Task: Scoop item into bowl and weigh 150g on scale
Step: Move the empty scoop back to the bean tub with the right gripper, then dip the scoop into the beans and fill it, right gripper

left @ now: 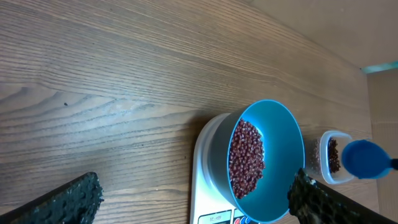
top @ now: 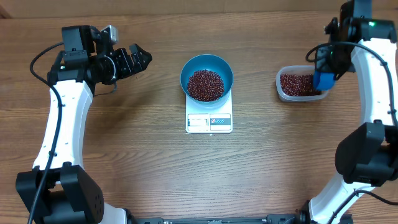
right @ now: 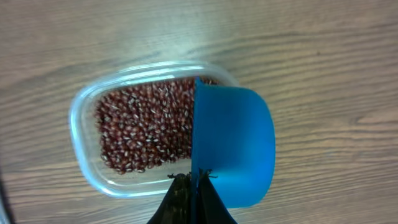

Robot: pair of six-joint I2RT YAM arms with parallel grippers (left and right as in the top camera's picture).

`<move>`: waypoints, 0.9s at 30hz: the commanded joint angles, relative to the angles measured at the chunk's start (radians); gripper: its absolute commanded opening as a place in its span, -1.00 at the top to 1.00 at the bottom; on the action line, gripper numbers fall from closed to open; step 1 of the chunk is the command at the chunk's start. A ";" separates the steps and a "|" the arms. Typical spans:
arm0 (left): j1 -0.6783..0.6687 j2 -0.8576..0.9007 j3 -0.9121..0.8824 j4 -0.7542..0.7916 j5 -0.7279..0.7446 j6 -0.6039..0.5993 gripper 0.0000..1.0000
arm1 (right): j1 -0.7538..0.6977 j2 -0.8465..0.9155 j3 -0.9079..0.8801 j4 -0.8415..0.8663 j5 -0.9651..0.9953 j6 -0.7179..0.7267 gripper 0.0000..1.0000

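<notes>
A bright blue bowl (top: 207,76) stands on the white scale (top: 209,122) at the table's middle, with a heap of dark red-brown beans (top: 205,84) inside; the same bowl (left: 277,134) and beans (left: 247,157) show in the left wrist view. More beans (right: 146,130) fill a clear tub (top: 298,84) at the right. My right gripper (right: 198,180) is shut on the thin handle of a small blue scoop (right: 233,146), which hangs over the tub's right end (top: 323,80). To the left of the bowl my left gripper (top: 138,60) stands open, holding nothing.
Bare wooden table lies around the scale and in front of it. The clear tub's rim (right: 84,155) sits close under the scoop. The scoop (left: 364,158) and tub (left: 323,155) are visible beyond the bowl from the left wrist.
</notes>
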 commanded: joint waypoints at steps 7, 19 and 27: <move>0.000 -0.021 0.021 0.001 -0.006 0.012 -0.99 | 0.003 -0.030 -0.159 0.131 -0.102 0.019 0.93; 0.000 -0.021 0.021 0.001 -0.006 0.012 -0.99 | 0.003 -0.031 -0.196 0.154 -0.340 0.019 0.93; 0.000 -0.021 0.021 0.001 -0.006 0.012 -0.99 | -0.074 -0.031 -0.174 0.140 -0.460 0.041 0.93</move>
